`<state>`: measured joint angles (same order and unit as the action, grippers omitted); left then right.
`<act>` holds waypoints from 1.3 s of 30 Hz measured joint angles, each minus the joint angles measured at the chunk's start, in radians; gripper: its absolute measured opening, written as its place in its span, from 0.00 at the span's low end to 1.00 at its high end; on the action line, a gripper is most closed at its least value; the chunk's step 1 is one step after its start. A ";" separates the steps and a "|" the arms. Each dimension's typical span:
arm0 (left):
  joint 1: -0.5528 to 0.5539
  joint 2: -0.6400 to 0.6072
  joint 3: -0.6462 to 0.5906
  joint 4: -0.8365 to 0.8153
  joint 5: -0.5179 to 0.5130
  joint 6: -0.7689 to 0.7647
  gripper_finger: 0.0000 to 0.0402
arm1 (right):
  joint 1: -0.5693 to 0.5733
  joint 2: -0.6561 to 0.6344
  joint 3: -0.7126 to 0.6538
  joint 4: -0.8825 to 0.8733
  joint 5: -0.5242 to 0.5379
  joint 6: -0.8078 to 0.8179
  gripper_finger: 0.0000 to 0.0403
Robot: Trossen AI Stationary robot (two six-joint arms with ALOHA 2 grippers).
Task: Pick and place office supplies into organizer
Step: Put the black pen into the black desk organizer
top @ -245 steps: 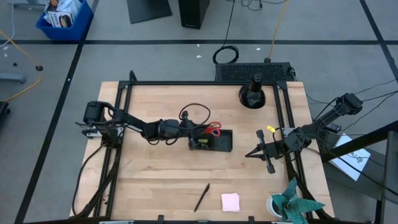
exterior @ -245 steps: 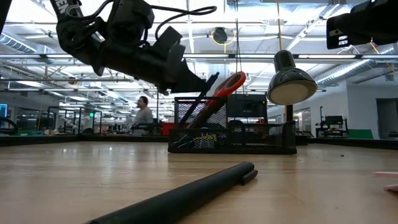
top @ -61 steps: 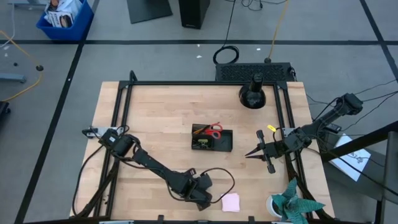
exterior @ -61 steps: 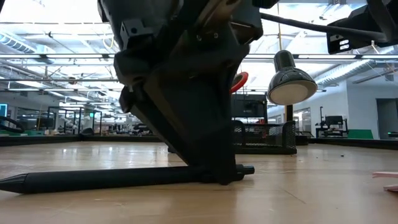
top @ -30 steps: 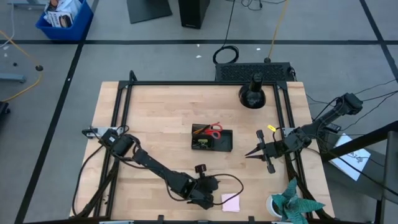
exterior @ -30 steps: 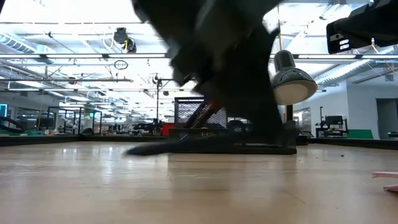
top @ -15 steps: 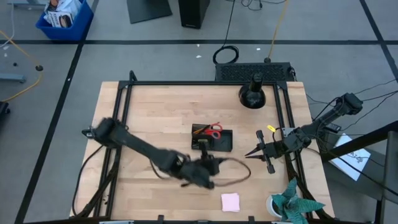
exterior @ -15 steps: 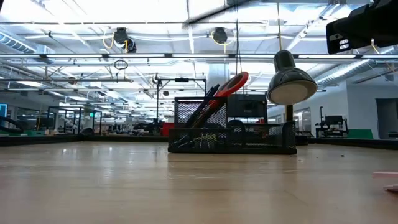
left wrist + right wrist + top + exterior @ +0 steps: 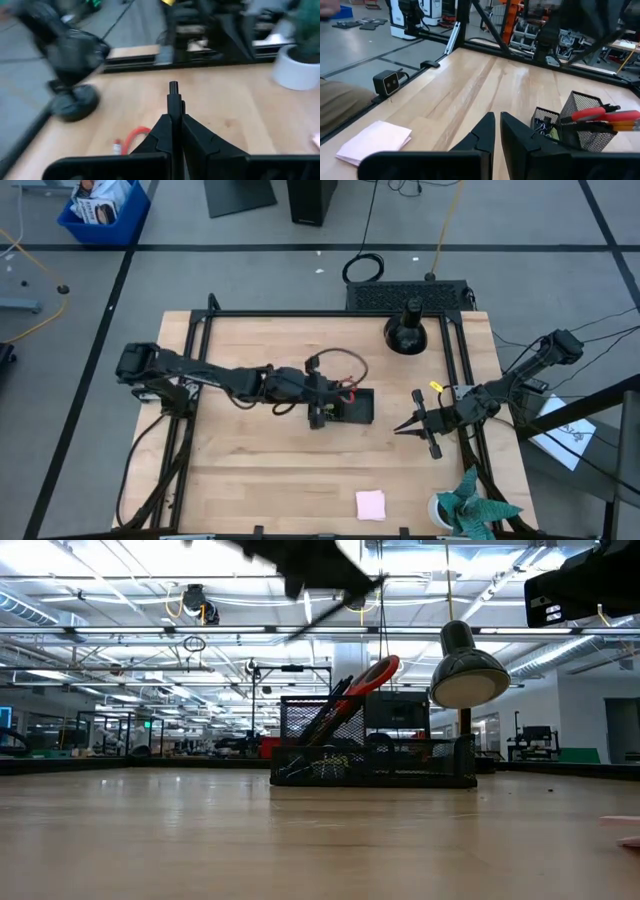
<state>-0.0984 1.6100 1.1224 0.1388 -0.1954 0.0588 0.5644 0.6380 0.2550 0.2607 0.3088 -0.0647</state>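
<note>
The left claw (image 9: 318,416) hangs clamped shut on a black pen (image 9: 173,107), poised just above the left end of the organizer (image 9: 345,406), where the red-handled scissors (image 9: 368,675) lean out of the mesh. The right claw (image 9: 398,428) rests closed and empty off to the organizer's right. The pink sticky-note pad (image 9: 371,504) lies on the desk (image 9: 250,470) well clear of both claws, toward the near edge.

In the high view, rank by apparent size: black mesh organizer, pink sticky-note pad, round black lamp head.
1. Black mesh organizer, partly covered by the left gripper.
2. Round black lamp head.
3. Pink sticky-note pad.
</note>
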 joint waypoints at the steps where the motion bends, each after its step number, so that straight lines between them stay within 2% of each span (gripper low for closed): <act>1: 0.011 0.000 -0.062 0.102 0.039 0.014 0.05 | 0.000 0.000 0.000 -0.005 0.000 0.000 0.05; 5: 0.045 0.004 -0.246 0.479 0.112 0.044 0.06 | 0.000 0.000 0.000 -0.020 0.000 0.003 0.05; 9: 0.079 0.005 -0.319 0.661 0.164 0.077 0.06 | 0.000 0.000 0.000 -0.019 0.000 0.003 0.05; 18: 0.158 0.008 -0.325 0.675 0.296 0.161 0.06 | 0.000 0.000 0.000 0.006 0.001 -0.022 0.05; 24: 0.201 0.075 -0.356 0.658 0.302 0.116 0.06 | -0.001 0.000 0.000 0.008 0.002 -0.030 0.05; 31: 0.230 0.230 -0.351 0.839 0.337 0.050 0.06 | -0.002 0.000 0.000 0.004 0.005 -0.034 0.05; 39: 0.232 0.264 -0.351 0.856 0.339 0.019 0.06 | -0.002 0.000 0.000 0.000 0.004 -0.034 0.05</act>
<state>0.1335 1.8744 0.7712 0.9949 0.1434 0.0778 0.5629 0.6384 0.2546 0.2608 0.3131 -0.0989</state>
